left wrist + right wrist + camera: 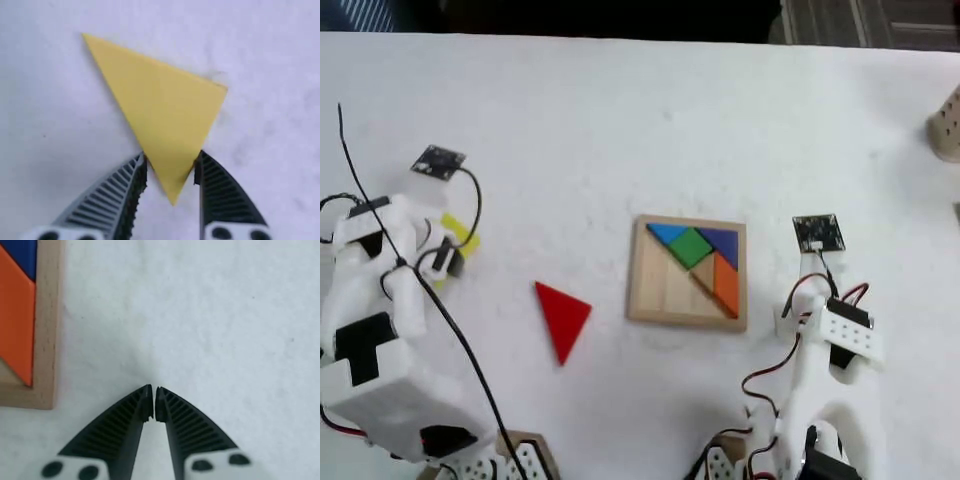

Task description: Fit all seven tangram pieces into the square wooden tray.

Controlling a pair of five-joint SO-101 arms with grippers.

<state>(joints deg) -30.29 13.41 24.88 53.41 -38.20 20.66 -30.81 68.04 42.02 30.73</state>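
Note:
The square wooden tray [636, 272] lies at the table's middle, holding blue, green, dark blue and orange pieces in its far and right parts. A red triangle [562, 315] lies flat to its left. Farther left, a yellow triangle [455, 238] sits under my left arm [380, 270]. My left gripper [170, 172] is shut on one corner of the yellow triangle [160, 110], a finger against each side. My right gripper [154, 402] is shut with nothing in it, over bare table just right of the tray's rim [47, 340]. The right arm [835, 335] stands right of the tray.
A pale perforated object [947, 125] stands at the far right edge. Black and red cables [470, 350] trail around both arm bases near the front edge. White table stretches behind the tray and between the tray and the red triangle.

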